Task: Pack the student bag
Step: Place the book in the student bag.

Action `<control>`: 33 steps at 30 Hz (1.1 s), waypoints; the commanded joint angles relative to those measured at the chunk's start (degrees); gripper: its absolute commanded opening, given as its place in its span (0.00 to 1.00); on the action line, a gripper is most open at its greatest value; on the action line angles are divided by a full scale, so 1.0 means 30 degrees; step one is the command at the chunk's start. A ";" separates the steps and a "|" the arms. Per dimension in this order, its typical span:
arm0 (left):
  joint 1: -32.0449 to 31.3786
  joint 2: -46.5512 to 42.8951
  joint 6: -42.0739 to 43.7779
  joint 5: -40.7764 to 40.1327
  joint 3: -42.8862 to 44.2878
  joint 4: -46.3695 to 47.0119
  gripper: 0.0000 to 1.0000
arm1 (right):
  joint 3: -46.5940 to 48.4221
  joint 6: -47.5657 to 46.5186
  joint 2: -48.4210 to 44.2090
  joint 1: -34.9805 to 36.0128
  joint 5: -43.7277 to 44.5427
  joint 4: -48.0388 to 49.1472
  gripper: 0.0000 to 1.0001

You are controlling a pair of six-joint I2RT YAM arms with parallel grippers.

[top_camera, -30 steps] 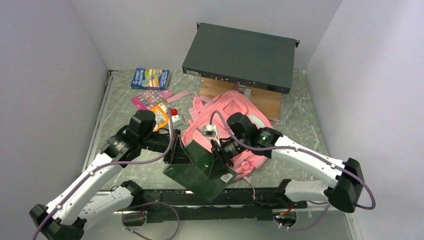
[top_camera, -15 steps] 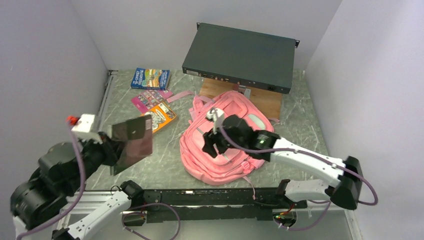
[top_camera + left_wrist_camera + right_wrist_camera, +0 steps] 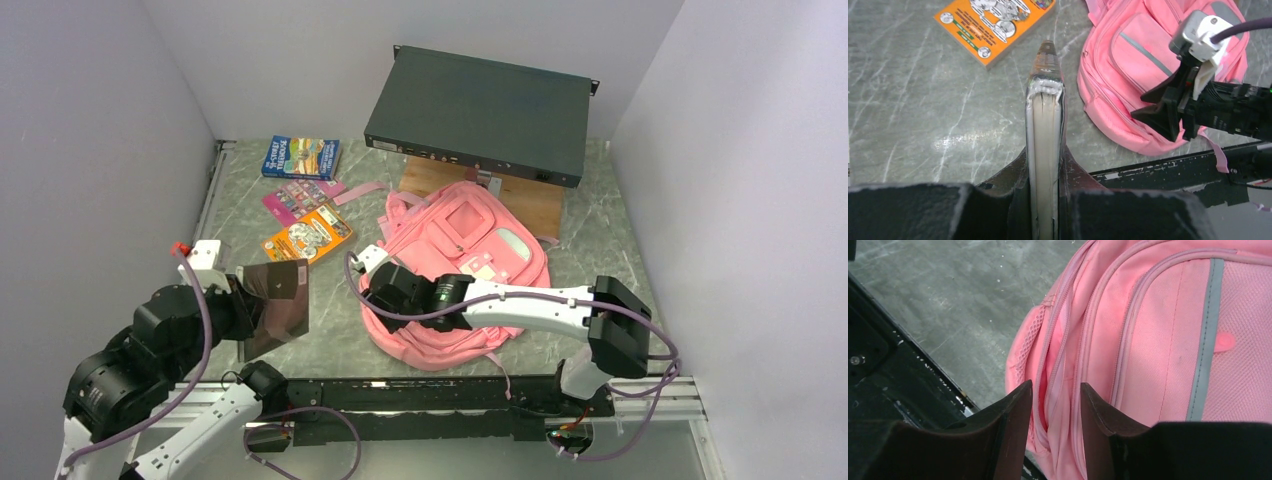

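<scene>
The student bag [image 3: 470, 265] lies flat, a pink backpack with its front pockets up; it also fills the right wrist view [image 3: 1158, 325]. My right gripper [image 3: 375, 292] is at the bag's near-left edge. Its fingers [image 3: 1015, 425] stand apart on either side of the pale zip seam [image 3: 1060, 390], with pink fabric in the gap but nothing visibly pinched. My left gripper [image 3: 1044, 160] is shut on a dark-covered book [image 3: 278, 305], held edge-on with its cream pages [image 3: 1044, 130] showing, raised left of the bag [image 3: 1128, 65].
An orange book [image 3: 307, 235], a pink card sheet [image 3: 295, 195] and a blue book [image 3: 300, 157] lie at the back left. A dark rack unit [image 3: 480, 105] rests on a wooden board [image 3: 470, 190] behind the bag. A black rail [image 3: 400, 395] runs along the near edge.
My left arm has pulled the dark book away from the bag to the left. My right gripper has slid to the bag's near-left edge, and its jaws have narrowed.
</scene>
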 commanded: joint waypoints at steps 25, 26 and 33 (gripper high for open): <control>0.0001 -0.1018 -0.4527 0.2381 -0.3726 0.6241 0.00 | 0.1083 0.0665 -0.0370 -0.0531 0.1794 0.0176 0.00; -0.0012 -0.1244 -0.5059 0.2203 -0.3883 0.6378 0.00 | 0.0976 0.0822 -0.0893 -0.0929 0.1263 0.0280 0.00; -0.0014 -0.2652 -0.7476 0.2292 -0.4516 0.7837 0.00 | -0.0275 0.2842 -0.4725 -0.4571 -0.4274 0.2512 0.00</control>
